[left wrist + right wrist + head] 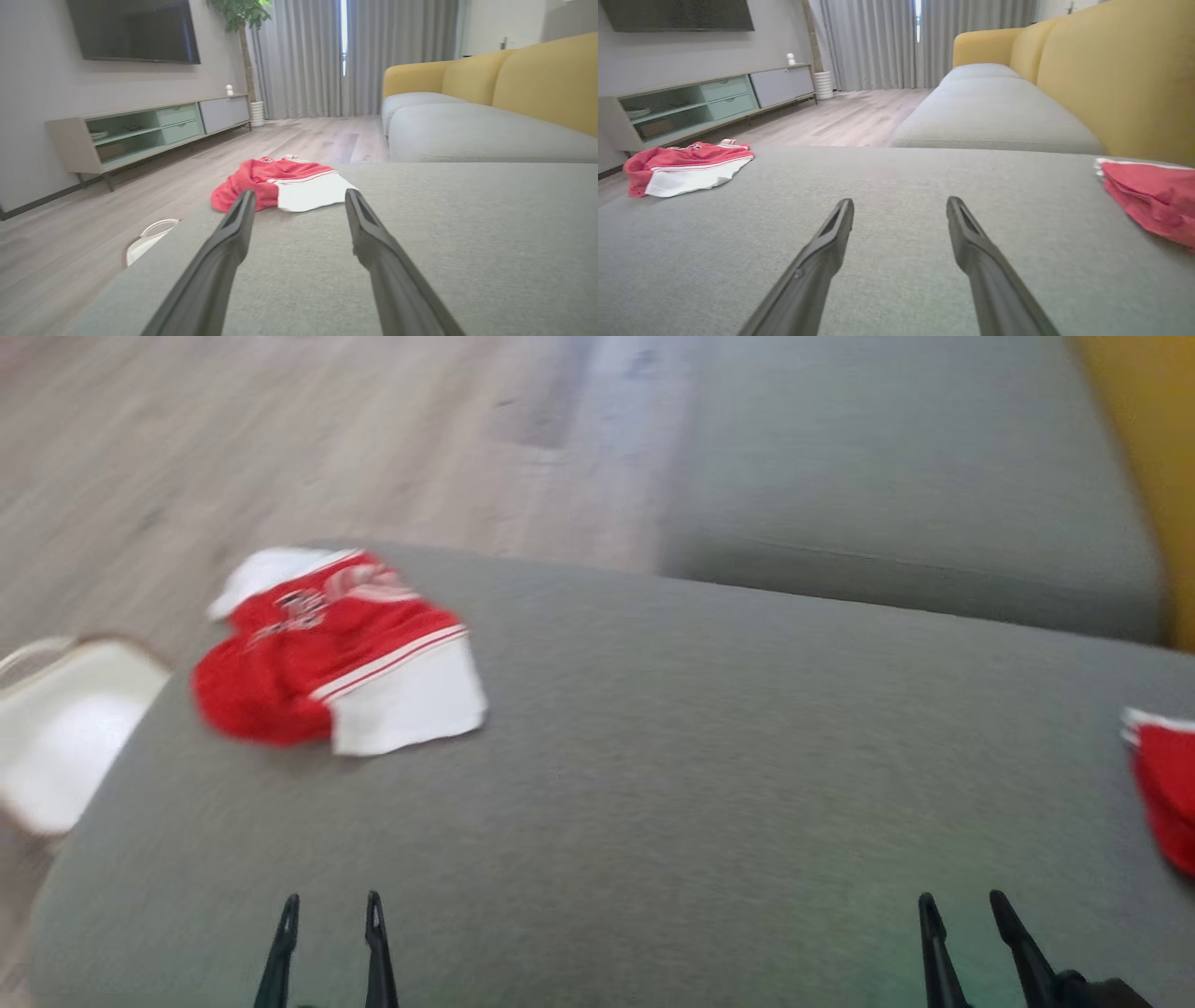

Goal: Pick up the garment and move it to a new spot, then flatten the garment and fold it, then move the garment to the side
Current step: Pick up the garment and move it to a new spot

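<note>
Task judged not yet begun: the red-and-white garment [336,658] lies crumpled at the far left corner of the grey sofa seat [653,756], while the left claw [332,899] and right claw [961,898] hover wide open and empty over its near edge, so every step remains.

Cushion [653,756] lying bare through the middle; bare fabric running from left gripper [332,898] up to garment [336,653] at far left corner. Red cloth [1167,793] crowding right edge, beyond right gripper [962,896]. Yellow backrest [1111,84] walling the right side. White container [65,728] sitting on floor off left corner.
</note>
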